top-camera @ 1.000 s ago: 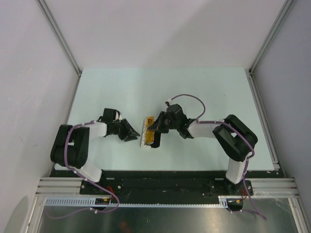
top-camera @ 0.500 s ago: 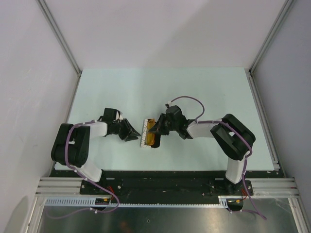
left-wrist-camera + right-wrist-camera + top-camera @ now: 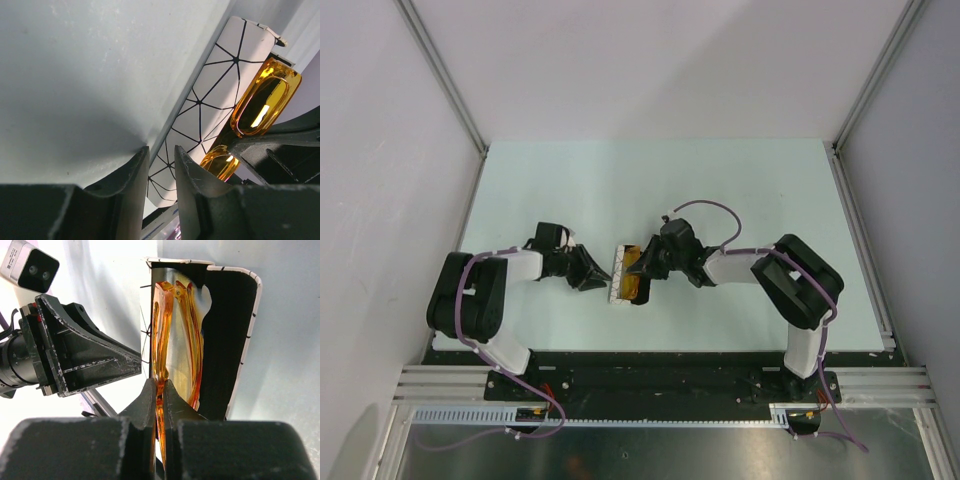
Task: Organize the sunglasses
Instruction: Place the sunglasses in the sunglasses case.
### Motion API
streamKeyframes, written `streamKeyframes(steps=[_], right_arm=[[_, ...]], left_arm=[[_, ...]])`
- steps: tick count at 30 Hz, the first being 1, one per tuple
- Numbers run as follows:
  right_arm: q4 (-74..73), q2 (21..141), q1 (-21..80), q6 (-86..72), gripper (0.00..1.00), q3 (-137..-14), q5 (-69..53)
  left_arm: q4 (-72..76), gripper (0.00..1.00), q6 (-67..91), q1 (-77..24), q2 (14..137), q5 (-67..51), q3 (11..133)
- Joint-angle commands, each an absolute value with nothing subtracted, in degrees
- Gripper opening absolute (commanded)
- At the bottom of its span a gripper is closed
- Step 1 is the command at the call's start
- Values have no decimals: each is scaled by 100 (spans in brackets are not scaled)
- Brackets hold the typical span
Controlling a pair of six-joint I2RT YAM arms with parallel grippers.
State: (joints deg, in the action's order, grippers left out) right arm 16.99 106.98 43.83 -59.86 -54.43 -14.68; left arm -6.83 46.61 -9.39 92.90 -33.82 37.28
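Note:
The white case [image 3: 618,276] with black triangle lines lies open at the table's middle, its black inside showing in the right wrist view [image 3: 225,340]. The yellow-orange sunglasses [image 3: 632,256] stand on edge, folded, inside it. My right gripper [image 3: 643,270] is shut on the sunglasses' frame [image 3: 161,315], pinching it between the fingertips [image 3: 161,382]. My left gripper [image 3: 603,278] is all but shut, with a narrow empty gap [image 3: 161,150], its tips at the case's patterned outer side [image 3: 215,80]. The amber lenses [image 3: 262,100] show past the case's edge.
The pale green table [image 3: 740,190] is bounded by grey walls with metal rails at left and right. The left arm's wrist camera [image 3: 27,265] shows just beyond the case. No cloth shows in any view.
My right gripper has come down slightly with the sunglasses, deeper into the case. My left gripper has barely moved, up against the case's side.

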Motion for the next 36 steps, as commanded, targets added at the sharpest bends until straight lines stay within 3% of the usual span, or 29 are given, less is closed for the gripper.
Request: streamKeyframes(steps=[1, 33, 36], right_arm=[[1749, 10828, 4412, -6091, 0, -5476, -1213], [1398, 11277, 4579, -5942, 0, -6020, -1028], [1310, 11241, 4570, -5906, 7, -6055, -1028]], left_arm=[[-1002, 34, 4535, -1037, 9545, -2812, 3639], [-967, 34, 4509, -1090, 9527, -2856, 3639], [-967, 34, 4509, -1090, 9536, -2856, 3639]])
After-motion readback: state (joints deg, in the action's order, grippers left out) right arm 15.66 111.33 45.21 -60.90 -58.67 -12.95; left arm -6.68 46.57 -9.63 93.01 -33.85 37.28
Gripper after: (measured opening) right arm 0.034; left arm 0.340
